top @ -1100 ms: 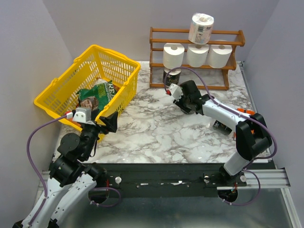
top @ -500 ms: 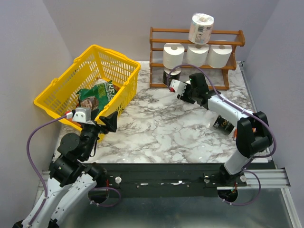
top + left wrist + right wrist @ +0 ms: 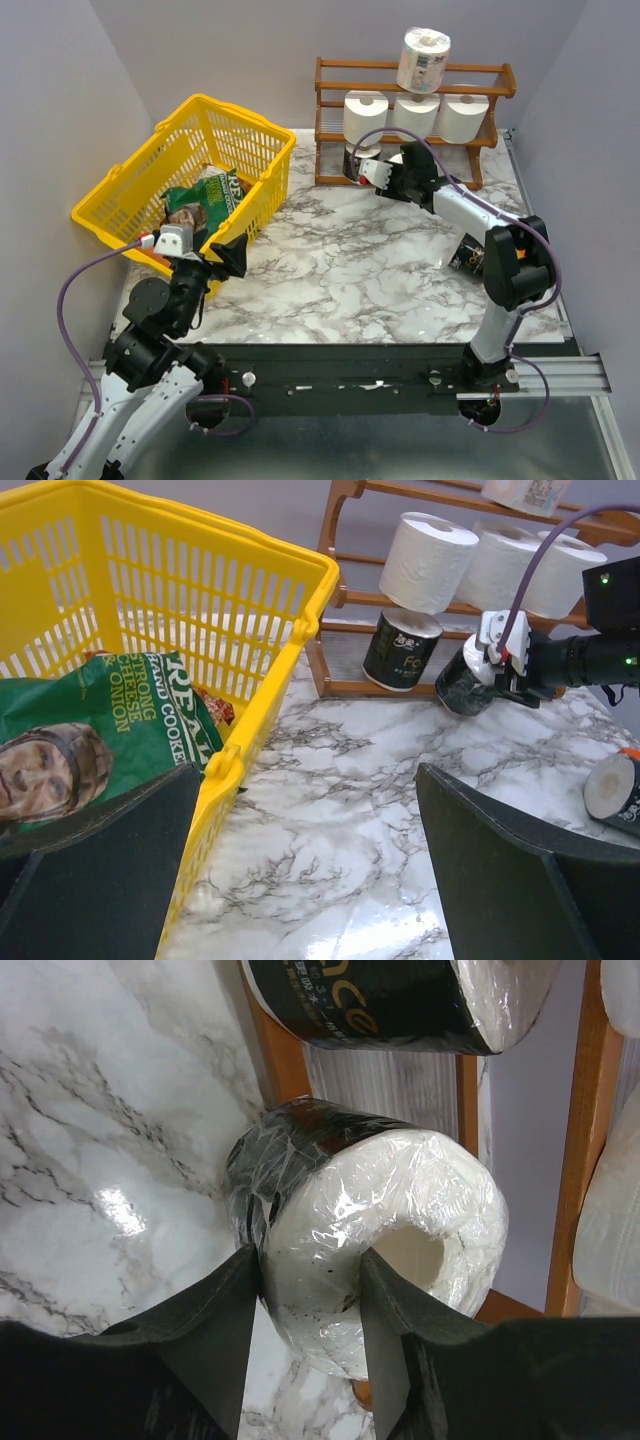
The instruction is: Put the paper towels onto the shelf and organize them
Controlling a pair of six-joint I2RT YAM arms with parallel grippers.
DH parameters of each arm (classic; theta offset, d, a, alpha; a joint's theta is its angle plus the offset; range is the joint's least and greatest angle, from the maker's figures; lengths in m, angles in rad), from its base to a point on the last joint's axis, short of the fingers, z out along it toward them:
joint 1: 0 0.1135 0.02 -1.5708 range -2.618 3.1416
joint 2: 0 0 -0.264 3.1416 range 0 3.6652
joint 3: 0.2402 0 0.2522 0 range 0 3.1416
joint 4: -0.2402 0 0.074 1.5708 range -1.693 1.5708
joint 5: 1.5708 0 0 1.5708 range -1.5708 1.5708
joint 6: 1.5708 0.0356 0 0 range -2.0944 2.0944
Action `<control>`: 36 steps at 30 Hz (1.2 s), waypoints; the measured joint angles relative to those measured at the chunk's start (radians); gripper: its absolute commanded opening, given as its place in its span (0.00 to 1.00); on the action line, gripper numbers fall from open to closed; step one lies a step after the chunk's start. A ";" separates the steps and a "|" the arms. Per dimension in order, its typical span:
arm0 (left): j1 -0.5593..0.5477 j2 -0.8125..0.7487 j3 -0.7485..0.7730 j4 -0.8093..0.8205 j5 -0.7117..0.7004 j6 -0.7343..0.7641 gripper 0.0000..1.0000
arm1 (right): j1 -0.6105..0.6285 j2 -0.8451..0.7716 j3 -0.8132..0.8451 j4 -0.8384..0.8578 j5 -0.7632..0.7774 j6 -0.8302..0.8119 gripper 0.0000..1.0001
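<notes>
The reddish-brown shelf [image 3: 497, 81] stands at the back right. Three white paper towels [image 3: 417, 115] lie on its middle tier and a white-wrapped roll [image 3: 424, 58] stands on top. A black-wrapped roll [image 3: 380, 1005] lies on the bottom tier. My right gripper [image 3: 310, 1280] is shut on another black-wrapped roll [image 3: 400, 1200], held sideways just in front of the bottom tier; both also show in the left wrist view [image 3: 462, 683]. A third black-wrapped roll [image 3: 467, 258] lies on the table at the right. My left gripper [image 3: 305, 860] is open and empty beside the basket.
A yellow plastic basket [image 3: 125, 185] with a green snack bag [image 3: 205, 200] stands at the left, its rim close to my left fingers [image 3: 110, 870]. The table top is marbled white [image 3: 330, 270]. Grey walls close in at the back and both sides.
My right gripper has carried the black-wrapped roll a little further back, up to the shelf's bottom tier. The left arm has not moved.
</notes>
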State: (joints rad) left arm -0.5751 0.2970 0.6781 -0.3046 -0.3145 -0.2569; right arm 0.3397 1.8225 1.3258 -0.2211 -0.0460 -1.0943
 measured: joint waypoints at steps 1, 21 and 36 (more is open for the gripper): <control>0.000 0.000 0.000 0.000 0.000 0.000 0.99 | -0.003 0.010 0.005 0.006 0.000 -0.009 0.51; 0.006 0.005 0.000 0.000 -0.010 0.002 0.99 | -0.041 0.099 0.057 0.154 0.020 -0.101 0.68; 0.023 0.014 0.000 0.001 -0.008 0.002 0.99 | -0.041 0.061 -0.101 0.436 0.081 -0.164 0.66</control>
State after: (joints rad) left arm -0.5526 0.3115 0.6781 -0.3038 -0.3225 -0.2546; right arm 0.2989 1.8835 1.2243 0.2153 0.0353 -1.2579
